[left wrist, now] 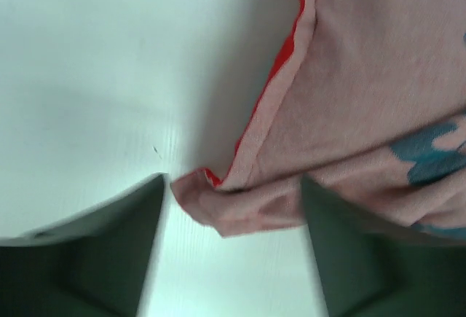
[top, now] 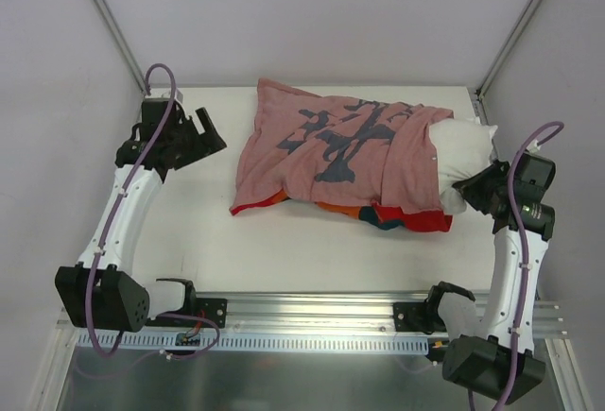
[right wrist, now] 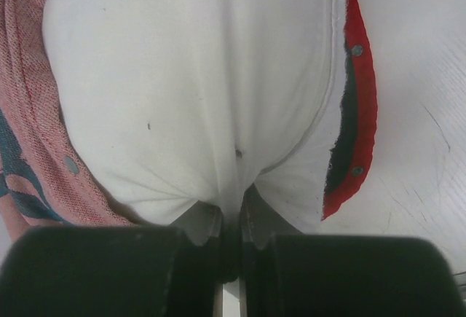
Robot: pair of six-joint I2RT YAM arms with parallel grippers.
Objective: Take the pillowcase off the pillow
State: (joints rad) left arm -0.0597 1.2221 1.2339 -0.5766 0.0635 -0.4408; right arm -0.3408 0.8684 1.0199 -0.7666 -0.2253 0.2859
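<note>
Faded pink pillowcase [top: 340,151], reverse side up, lies on worktop [top: 284,250], covering most of white pillow [top: 463,146], whose bare end sticks out at right. Right tool [right wrist: 231,213] pinches that white end. Left tool [left wrist: 233,186] spread, pillowcase corner beyond its fingers, ungripped.

White tabletop [top: 312,250] occupies the frame's centre. A slotted aluminium rail [top: 312,312] crosses the bottom. Pale enclosure walls [top: 331,14] fill the top.
</note>
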